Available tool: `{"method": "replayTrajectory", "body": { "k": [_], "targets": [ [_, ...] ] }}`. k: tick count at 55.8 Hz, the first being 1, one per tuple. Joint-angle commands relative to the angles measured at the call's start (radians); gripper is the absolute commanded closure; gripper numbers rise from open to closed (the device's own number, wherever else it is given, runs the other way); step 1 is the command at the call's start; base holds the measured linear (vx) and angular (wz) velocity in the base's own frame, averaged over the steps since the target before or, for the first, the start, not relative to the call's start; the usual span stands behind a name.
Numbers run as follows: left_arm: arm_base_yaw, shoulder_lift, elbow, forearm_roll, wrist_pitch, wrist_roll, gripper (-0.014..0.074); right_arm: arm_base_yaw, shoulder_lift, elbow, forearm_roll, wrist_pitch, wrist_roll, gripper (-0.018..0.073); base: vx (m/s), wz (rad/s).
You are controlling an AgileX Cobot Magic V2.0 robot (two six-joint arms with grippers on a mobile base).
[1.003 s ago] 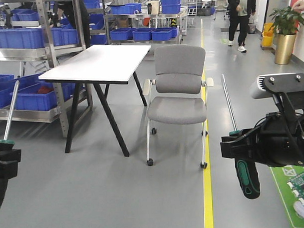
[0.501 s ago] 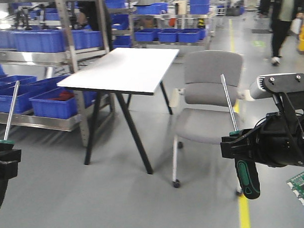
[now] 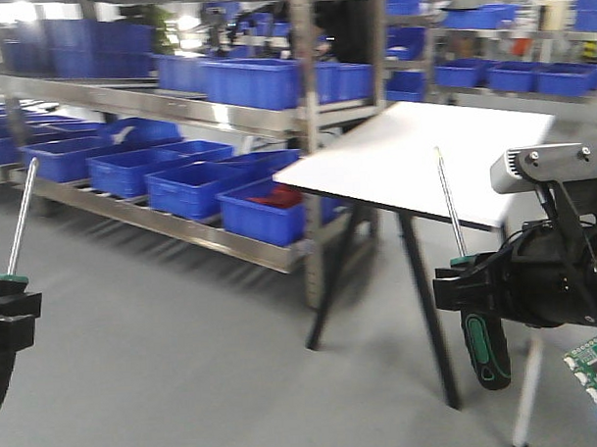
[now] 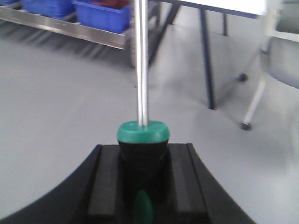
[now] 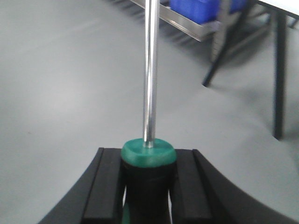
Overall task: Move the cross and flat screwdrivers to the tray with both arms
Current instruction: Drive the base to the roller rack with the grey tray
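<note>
Gripping, left: the left gripper is sitting at the lower left edge of the front view and clamping the left screwdriver by its black handle. In the left wrist view its fingers are pressing on both sides of the handle, just below the green collar.
Gripping, right: the right gripper is sitting at the right of the front view and clamping the right screwdriver near the top of its handle. In the right wrist view its fingers are pressing on the handle from both sides.
Left screwdriver: the silver shaft is pointing up, its top leaning slightly right. The handle is running off the lower left corner.
Right screwdriver: the shaft is pointing up, its top leaning slightly left. The black-and-green handle is hanging below the gripper.
Camera box: silver-grey, riding above the right gripper at the right edge.
Table: its white top on black legs is standing in the upper right, behind the right screwdriver's shaft.
Bins: blue, sitting in rows on the metal rack across the upper left and centre.
Chair: its grey seat is showing at the right edge of the left wrist view.
Board: green, showing in the lower right corner.
</note>
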Motion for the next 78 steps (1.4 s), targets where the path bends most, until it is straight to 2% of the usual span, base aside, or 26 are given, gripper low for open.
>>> {"method": "replayTrajectory", "body": {
  "k": [1, 52, 78],
  "targets": [
    [-0.004, -0.02, -0.031, -0.017, -0.087, -0.007, 0.0599, -0.003, -0.029, -0.038, 0.001, -0.08, -0.001, 0.0567, 0.53, 0.69],
    [-0.004, -0.02, -0.031, -0.017, -0.086, -0.007, 0.0599, -0.003, -0.029, -0.038, 0.002, -0.072, -0.001, 0.0567, 0.53, 0.64],
    [-0.004, -0.02, -0.031, -0.017, -0.087, -0.007, 0.0599, -0.003, -0.029, -0.038, 0.002, -0.069, -0.001, 0.0567, 0.57, 0.41]
  ]
}}
